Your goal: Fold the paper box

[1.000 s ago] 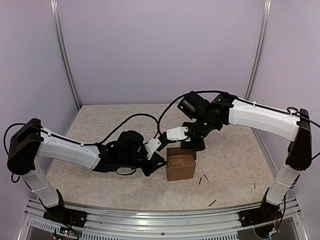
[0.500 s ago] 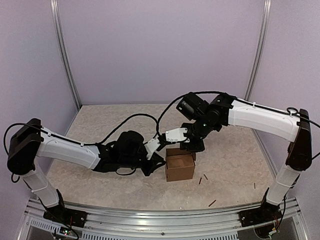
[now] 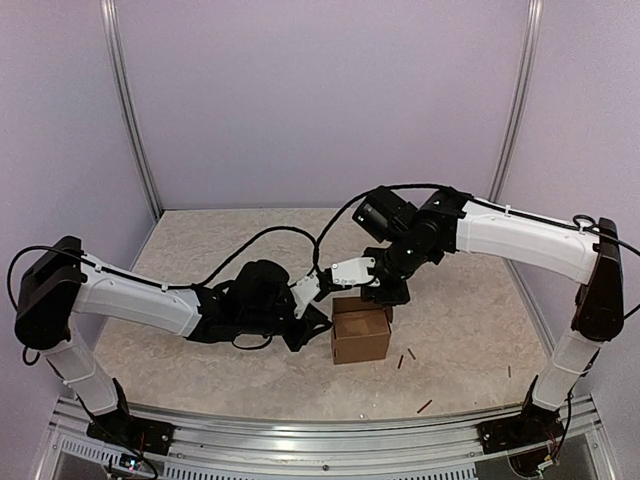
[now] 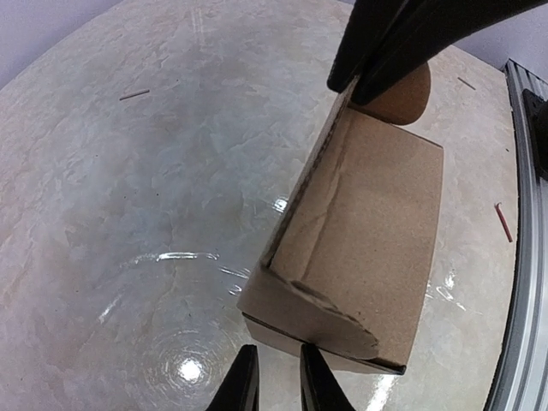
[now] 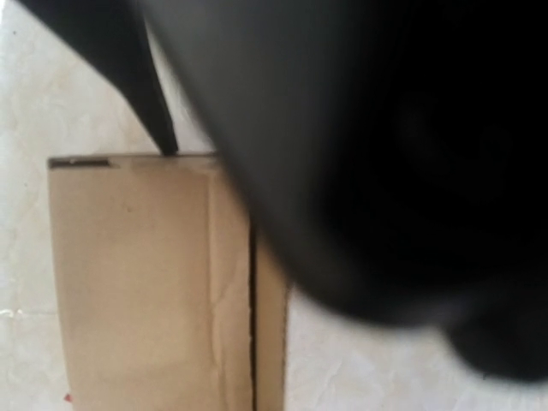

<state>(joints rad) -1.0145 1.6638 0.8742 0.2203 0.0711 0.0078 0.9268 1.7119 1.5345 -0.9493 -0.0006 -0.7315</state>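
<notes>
Right gripper [image 3: 386, 293] closed, touching paper box [image 3: 360, 338]; left gripper [image 4: 276, 387] beside

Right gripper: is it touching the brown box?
Touching. The left wrist view shows the right gripper, tips closed, meeting the paper box at its far edge with no gap; the right wrist view shows a finger ending on that edge.

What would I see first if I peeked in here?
A little brown paper box sits in the middle of the table, with two big white-and-black robot arms bending in toward it from both sides. The right gripper pokes down at the box's far edge. The left gripper hangs close beside the box on the left.
</notes>
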